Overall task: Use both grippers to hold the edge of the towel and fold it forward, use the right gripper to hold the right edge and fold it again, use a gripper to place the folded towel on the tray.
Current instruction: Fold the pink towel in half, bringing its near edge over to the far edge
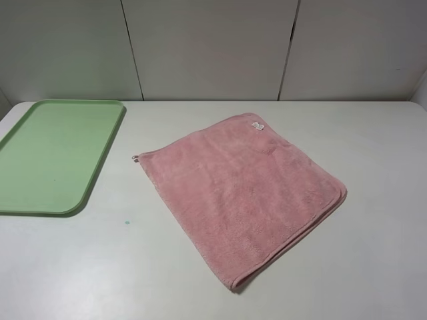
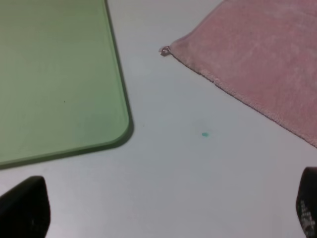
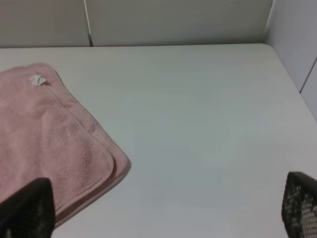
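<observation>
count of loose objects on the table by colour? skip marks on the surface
Pink: 1 (towel)
Green: 1 (tray)
Total: 2

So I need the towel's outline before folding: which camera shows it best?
The exterior high view: the whole towel shows, all four corners. The left wrist view catches only one edge and the loop; the right wrist view, only the part with the tag.

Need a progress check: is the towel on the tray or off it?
Off it. The pink towel lies on the white table, clear of the green tray, whose visible part is bare.
</observation>
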Robot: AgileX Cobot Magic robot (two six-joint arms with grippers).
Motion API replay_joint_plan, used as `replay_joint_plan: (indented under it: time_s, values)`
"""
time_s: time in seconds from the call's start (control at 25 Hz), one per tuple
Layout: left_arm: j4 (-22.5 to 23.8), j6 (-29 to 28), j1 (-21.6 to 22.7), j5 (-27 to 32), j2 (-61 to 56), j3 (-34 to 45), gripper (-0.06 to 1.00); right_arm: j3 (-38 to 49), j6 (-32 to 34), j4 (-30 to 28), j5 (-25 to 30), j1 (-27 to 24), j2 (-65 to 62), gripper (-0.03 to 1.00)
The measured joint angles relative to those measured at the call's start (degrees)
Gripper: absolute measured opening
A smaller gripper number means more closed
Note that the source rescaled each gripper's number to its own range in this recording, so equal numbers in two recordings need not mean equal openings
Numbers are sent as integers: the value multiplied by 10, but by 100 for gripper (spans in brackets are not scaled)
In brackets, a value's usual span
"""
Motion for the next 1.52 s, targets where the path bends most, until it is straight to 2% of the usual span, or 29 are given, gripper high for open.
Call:
replay_joint_plan:
  time_s: [1.36, 1.52]
  values:
    - [0, 3, 0, 0, 1, -2, 100, 0, 0, 0, -1, 0, 0, 100]
    - [0, 6, 0, 0, 60, -34, 100, -8, 1, 3, -1, 0, 29, 100]
